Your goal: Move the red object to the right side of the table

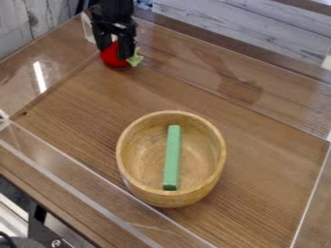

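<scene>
At the far left of the table (258, 107), the gripper (114, 46) points down over the red object (116, 57), its dark fingers (127, 46) close in on either side of it. The red object sits on the table, its green tip (135, 63) poking out to the right. Further right and nearer the camera, a wooden bowl (142, 165) holds a green stick (172, 155).

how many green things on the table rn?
2. A green stick lies inside the wooden bowl near the front; a small green leaf sits on the red ball at the back left, under the tool.
</scene>
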Available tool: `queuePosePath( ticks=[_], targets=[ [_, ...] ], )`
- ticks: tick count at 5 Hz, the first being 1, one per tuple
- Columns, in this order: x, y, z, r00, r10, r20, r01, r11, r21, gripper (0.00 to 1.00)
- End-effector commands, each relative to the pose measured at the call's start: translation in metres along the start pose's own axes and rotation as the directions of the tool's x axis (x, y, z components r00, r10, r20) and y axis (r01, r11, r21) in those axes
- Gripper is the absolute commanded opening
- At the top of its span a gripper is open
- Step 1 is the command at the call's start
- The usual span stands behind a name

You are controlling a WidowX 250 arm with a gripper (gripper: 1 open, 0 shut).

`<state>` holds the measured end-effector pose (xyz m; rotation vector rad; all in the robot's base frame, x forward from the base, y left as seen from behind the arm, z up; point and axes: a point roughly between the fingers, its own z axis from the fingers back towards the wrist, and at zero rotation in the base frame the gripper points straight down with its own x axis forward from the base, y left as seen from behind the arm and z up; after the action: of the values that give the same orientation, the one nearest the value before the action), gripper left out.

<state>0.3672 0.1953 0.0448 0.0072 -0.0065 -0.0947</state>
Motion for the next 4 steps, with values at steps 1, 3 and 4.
queuePosePath(
  ticks=[1,3,4],
  targets=[
    [0.0084,0.0017,0.0149,0.998,-0.038,0.043,0.036,0.999,0.037,1.00],
    [0.0049,-0.0003,0.0103,0.997,-0.064,0.041,0.063,0.997,0.043,1.00],
    [0.0048,-0.0010,0.0091,0.996,-0.074,0.042,0.072,0.996,0.046,1.00]
  ],
)
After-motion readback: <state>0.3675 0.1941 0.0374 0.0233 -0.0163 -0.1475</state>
